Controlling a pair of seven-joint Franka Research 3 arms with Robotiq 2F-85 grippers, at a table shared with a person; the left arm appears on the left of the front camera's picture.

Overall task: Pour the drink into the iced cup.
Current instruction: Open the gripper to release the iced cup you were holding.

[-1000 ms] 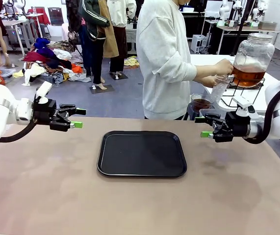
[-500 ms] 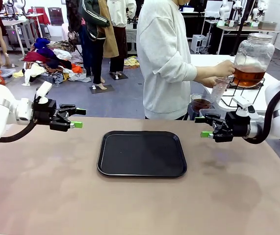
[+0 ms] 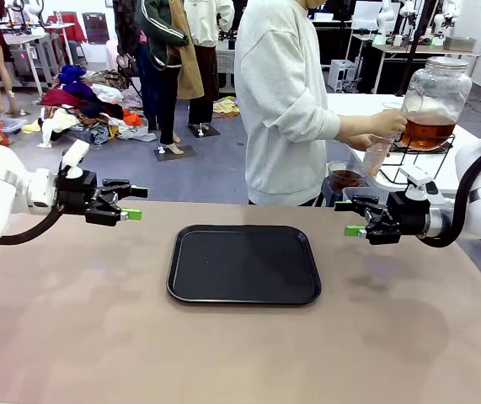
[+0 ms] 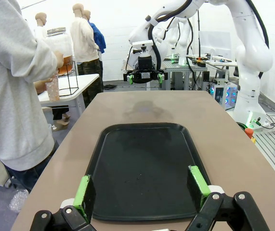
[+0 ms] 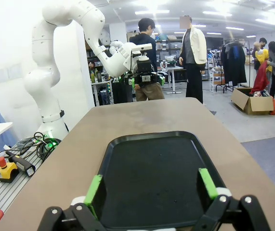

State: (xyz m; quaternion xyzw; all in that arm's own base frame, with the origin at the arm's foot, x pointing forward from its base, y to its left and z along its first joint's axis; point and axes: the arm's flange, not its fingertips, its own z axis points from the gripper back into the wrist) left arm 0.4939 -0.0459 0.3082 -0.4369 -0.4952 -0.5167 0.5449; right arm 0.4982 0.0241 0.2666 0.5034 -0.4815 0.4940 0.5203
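The drink (image 3: 425, 130) is amber liquid in a big glass dispenser jar (image 3: 434, 88) on a wire stand on the side table at the far right. A person in a pale sweatshirt holds a clear cup (image 3: 377, 154) at the jar's tap with both hands. The left wrist view has that cup (image 4: 53, 87) at its left edge. My left gripper (image 3: 137, 203) hovers open and empty left of the black tray (image 3: 244, 265). Right of the tray, my right gripper (image 3: 347, 218) is also open and empty. Each wrist view looks across the tray (image 4: 142, 163) (image 5: 156, 168) between spread green pads (image 4: 84, 195) (image 5: 207, 183).
A small cup of dark brown liquid (image 3: 344, 178) sits below the person's hands. The brown table (image 3: 97, 320) is bare around the tray. Clothes, boxes and other people fill the room behind.
The person's hands and the cup have shifted slightly downward at the jar's tap. Neither arm has moved.
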